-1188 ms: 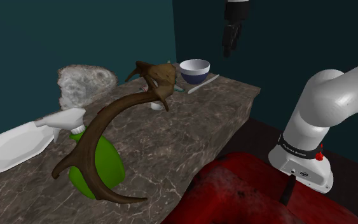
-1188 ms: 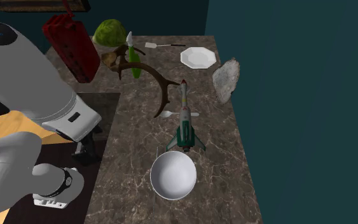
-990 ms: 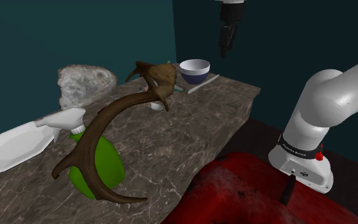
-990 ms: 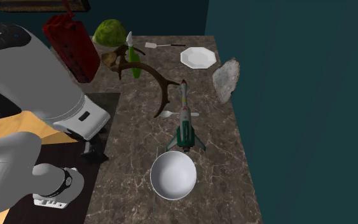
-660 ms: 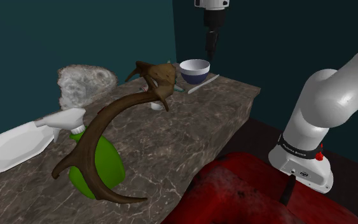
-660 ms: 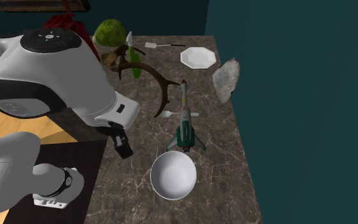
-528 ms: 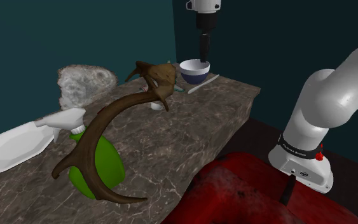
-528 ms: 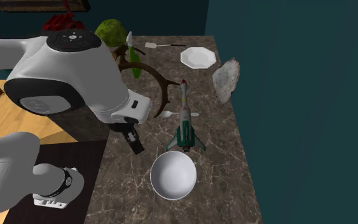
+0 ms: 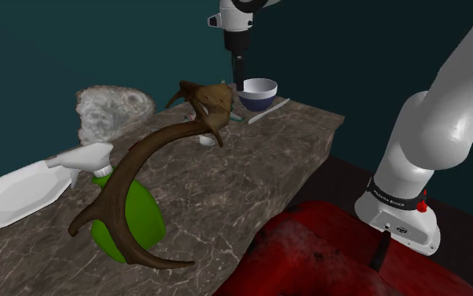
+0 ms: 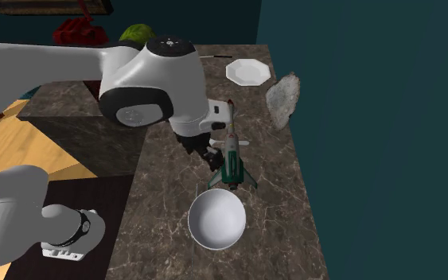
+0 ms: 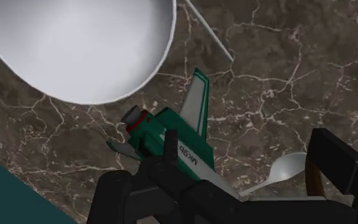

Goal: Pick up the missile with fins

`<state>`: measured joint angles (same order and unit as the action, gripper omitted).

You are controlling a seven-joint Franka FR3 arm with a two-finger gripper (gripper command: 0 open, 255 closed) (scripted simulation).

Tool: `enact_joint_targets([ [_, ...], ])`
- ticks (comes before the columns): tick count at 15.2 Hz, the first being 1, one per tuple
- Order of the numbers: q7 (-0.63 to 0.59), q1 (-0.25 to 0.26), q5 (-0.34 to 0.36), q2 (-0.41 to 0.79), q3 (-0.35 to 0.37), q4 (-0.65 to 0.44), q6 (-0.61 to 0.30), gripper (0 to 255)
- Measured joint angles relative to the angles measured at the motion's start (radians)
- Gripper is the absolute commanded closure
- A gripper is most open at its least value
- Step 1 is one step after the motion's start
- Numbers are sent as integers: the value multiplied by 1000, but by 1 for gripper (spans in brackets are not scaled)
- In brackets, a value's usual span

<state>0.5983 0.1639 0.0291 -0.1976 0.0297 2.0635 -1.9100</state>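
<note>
**Open gripper above the finned missile beside the bowl**

The black two-finger gripper hangs with its fingers spread and holding nothing over the green-tailed, grey-bodied missile. The missile lies flat on the brown-veined marble counter, its finned tail just beside the round white bowl and its nose pointing away from the bowl. The fingers look set to straddle the slim body, probably because the splayed fins near the bowl offer no flat sides to squeeze.
</note>
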Motion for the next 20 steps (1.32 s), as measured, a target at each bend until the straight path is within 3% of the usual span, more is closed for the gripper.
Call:
enact_joint_targets([
  [15,328,110,63,442,101,-407,-52,0],
  [20,331,116,70,465,104,-369,-113,0],
])
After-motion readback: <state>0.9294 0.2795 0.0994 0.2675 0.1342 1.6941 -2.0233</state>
